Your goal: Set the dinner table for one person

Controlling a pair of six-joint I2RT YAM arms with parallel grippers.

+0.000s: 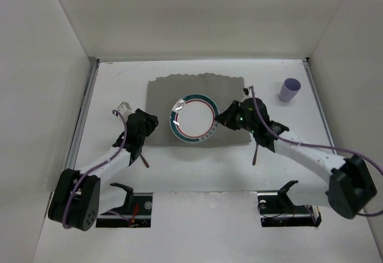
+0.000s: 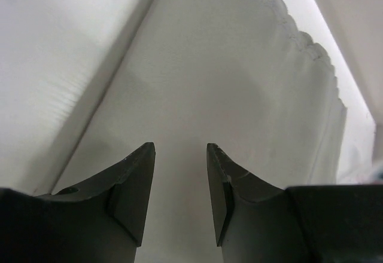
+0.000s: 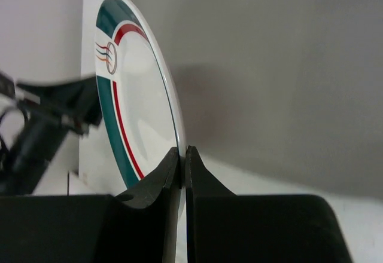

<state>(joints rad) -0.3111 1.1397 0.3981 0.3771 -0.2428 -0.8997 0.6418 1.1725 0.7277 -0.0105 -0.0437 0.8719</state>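
A white plate [image 1: 193, 119] with a teal and red rim is over the middle of the grey placemat [image 1: 161, 92] on the white dinner table [image 1: 197, 173]. My right gripper [image 1: 220, 118] is shut on the plate's right rim. In the right wrist view the fingertips [image 3: 173, 158] pinch the rim of the plate [image 3: 137, 101] edge-on, with the placemat [image 3: 269, 66] behind. My left gripper [image 1: 148, 124] is open and empty at the placemat's left edge. In the left wrist view its jaws [image 2: 181, 149] stand apart over bare placemat [image 2: 239, 95].
A purple cup [image 1: 289, 89] stands at the back right. One dark utensil [image 1: 144, 159] lies by the left arm and another [image 1: 256, 152] by the right arm. The small white item [image 1: 124, 106] left of the placemat is part of the left arm. Metal rails run along both table sides.
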